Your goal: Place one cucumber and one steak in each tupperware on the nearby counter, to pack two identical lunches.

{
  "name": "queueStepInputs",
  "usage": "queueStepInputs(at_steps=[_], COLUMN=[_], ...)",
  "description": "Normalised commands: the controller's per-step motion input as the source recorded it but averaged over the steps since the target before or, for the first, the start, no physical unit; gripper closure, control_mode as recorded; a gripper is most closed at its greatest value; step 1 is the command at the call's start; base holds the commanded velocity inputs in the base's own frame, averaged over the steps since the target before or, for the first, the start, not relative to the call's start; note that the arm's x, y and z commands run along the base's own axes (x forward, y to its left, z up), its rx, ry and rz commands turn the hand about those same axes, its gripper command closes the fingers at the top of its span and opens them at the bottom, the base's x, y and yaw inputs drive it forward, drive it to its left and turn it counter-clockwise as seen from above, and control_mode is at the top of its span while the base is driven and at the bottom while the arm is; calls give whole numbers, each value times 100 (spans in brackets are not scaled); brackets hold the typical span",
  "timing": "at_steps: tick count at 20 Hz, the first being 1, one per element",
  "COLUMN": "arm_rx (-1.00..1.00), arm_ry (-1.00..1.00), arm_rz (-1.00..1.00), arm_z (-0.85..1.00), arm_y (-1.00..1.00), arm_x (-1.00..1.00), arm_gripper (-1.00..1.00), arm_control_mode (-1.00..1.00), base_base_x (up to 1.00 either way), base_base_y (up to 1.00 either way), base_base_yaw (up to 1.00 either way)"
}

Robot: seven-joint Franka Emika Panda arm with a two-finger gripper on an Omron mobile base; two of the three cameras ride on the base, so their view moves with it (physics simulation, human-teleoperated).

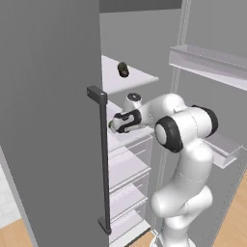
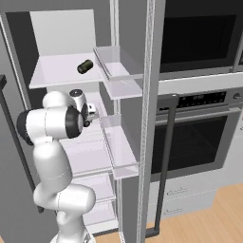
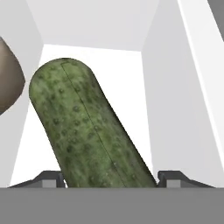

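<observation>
Cucumber (image 3: 89, 131) between fingers (image 3: 49, 178), brown object (image 3: 9, 83) beside.

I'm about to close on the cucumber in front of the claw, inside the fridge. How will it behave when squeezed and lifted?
The cucumber looks like a rigid cylinder, so it probably won't flex. Its round sides mean it may roll on the white shelf if nudged off-centre. It lies slanted between the fingertips, so it could twist as the claw closes; the bumpy skin may help the grip.

The white arm (image 1: 185, 159) rises, bends at the elbow and reaches level, forward. Its pincer (image 3: 111, 177) has one dark fingertip (image 3: 48, 178) on each side, jaws apart.
</observation>
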Motion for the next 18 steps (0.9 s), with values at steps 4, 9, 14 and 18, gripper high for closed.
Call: queueStepInputs(at_steps=[4, 9, 14, 18], arm_rx=[0, 1, 4, 0], arm_ry=[-3, -1, -10, -22], arm_rz=[-1, -8, -5, -1], arm_z=[55, 100, 96, 22], arm_y=[-1, -16, -55, -28], arm_x=[-100, -100, -100, -100], arm_gripper=[100, 100, 100, 100], arm_control_mode=[-100, -100, -100, -100], base_base_x=[0, 0, 0, 0], base_base_y=[0, 0, 0, 0], base_base_yaw=[0, 0, 0, 0])
